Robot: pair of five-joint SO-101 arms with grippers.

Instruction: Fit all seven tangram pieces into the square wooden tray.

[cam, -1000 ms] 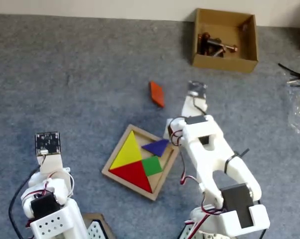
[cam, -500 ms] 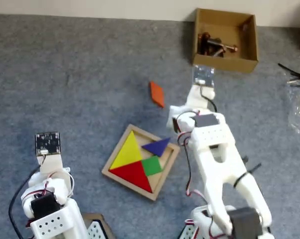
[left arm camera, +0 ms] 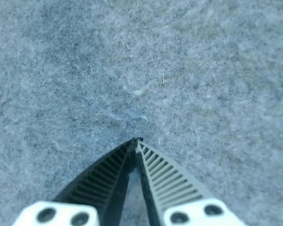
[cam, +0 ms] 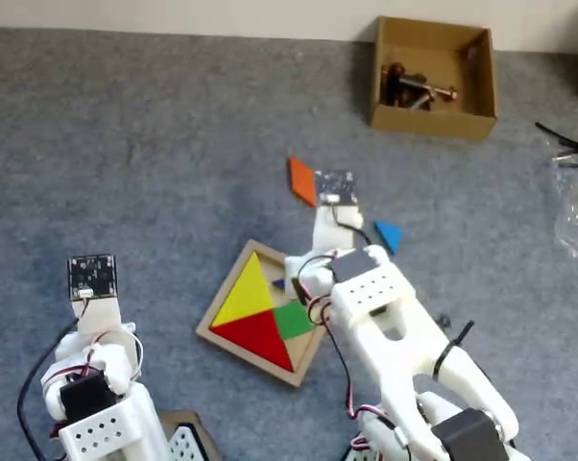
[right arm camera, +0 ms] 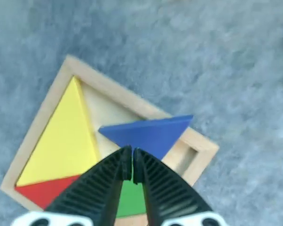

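Your right end effector (right arm camera: 132,157) hangs clenched and empty, arm stretched forward over the tray (cam: 204,327), tips above the blue triangle (right arm camera: 148,132) at the tray's 3 o'clock corner. The orange piece (cam: 302,181) lies on the table (cam: 126,144) at the tray's 12 o'clock. Your left end effector (left arm camera: 136,141) points down, clenched.

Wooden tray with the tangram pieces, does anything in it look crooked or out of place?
Yes. The dark blue triangle sits askew: one corner overlaps the square wooden tray's rim instead of lying inside beside the yellow triangle.
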